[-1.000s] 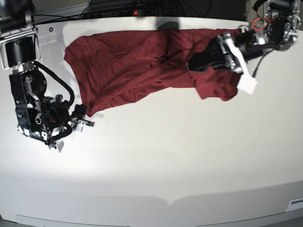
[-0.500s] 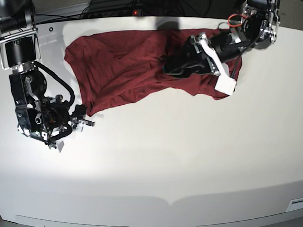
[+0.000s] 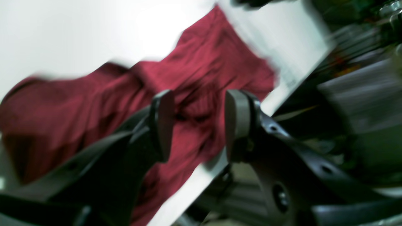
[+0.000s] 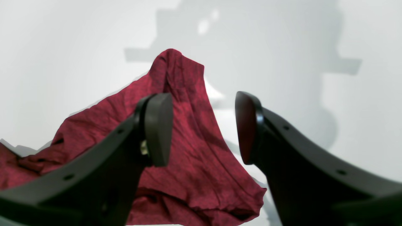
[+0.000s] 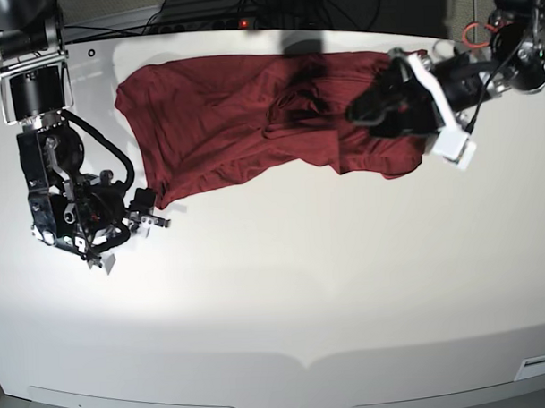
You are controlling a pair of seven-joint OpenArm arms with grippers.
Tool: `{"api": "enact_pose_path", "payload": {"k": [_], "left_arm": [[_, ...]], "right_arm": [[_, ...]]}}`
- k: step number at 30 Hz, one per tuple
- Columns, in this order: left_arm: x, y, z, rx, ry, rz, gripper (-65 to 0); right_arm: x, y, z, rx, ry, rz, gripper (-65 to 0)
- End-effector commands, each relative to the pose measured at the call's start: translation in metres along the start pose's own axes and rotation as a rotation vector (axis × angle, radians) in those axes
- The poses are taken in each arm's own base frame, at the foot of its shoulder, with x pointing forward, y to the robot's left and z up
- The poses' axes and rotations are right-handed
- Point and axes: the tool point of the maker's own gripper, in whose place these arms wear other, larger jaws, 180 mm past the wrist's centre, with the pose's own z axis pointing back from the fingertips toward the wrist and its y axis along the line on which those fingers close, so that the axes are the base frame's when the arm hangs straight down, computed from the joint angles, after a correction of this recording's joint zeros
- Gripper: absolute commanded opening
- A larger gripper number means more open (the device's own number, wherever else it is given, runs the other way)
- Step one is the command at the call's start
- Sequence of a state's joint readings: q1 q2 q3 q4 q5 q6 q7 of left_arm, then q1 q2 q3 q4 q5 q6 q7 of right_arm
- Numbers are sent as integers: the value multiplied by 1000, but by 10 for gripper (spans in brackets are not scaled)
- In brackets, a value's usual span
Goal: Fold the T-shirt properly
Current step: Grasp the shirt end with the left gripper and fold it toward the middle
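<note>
1. The T-shirt (image 5: 251, 115) lies rumpled across the far side of the table (image 5: 302, 283); it looks thin, light and limp
2. Best taken at a hem corner or edge
3. Left gripper (image 3: 198, 125) hangs spread over it, empty
4. Right gripper (image 4: 204, 128) spread, empty, beside the near corner

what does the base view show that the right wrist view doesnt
Only the base view shows the whole shirt spread along the far side of the table, plus the left gripper over its right part. Only the right wrist view shows the right gripper close up, its jaws apart with nothing between them. Both show the dark red shirt on the white table.
</note>
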State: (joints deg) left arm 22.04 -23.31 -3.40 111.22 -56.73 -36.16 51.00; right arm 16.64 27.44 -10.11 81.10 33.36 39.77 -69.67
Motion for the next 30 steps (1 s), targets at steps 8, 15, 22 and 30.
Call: {"api": "enact_pose_path", "payload": {"k": [8, 15, 22, 30], "left_arm": [[-34, 14, 11, 211, -22, -70, -393], [-40, 30, 0, 405, -22, -125, -393], [-47, 49, 3, 557, 18, -185, -395], [-58, 60, 6, 607, 43, -165, -496]], "right_arm": [[12, -10, 12, -29, -40, 14, -329], [13, -10, 12, -29, -42, 14, -329], [13, -10, 12, -29, -41, 14, -329], [13, -10, 12, -29, -41, 14, -329]]}}
